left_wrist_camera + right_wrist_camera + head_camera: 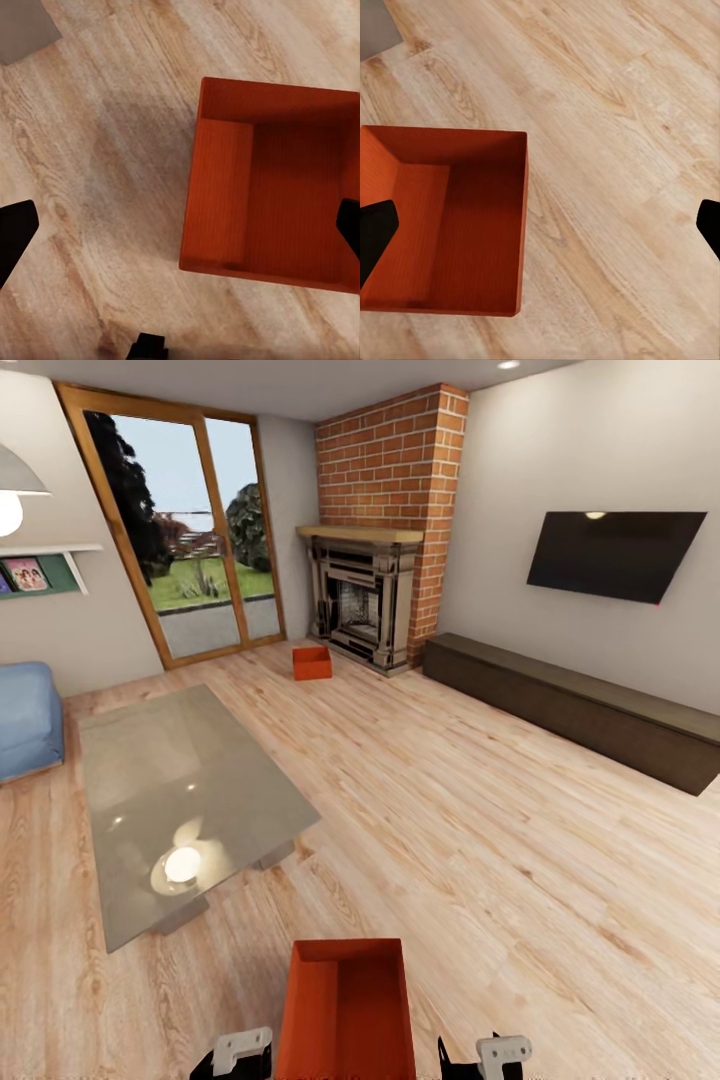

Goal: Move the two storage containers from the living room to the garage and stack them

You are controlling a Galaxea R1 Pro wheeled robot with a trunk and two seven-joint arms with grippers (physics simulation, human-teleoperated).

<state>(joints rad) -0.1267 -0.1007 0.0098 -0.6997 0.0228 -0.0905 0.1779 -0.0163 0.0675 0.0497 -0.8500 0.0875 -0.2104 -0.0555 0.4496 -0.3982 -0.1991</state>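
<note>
Living room, both arms hanging over the near container (pixel 345 1010) on the plank floor (pixel 480 830), flanking it for a 2-sided lift; left gripper (pixel 180 225) and right gripper (pixel 540 225) fingers standing apart, gripping nothing; container 2 (pixel 312 662) is sitting by the fireplace (pixel 362 600).

Wood-plank floor (pixel 480 810), brick fireplace (pixel 370 560) (glass doors (pixel 190 530) beside).

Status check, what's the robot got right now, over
Both tools open, empty. Near container on wood floor between left tool and right tool. Far container by fireplace. Path unobstructed.
</note>
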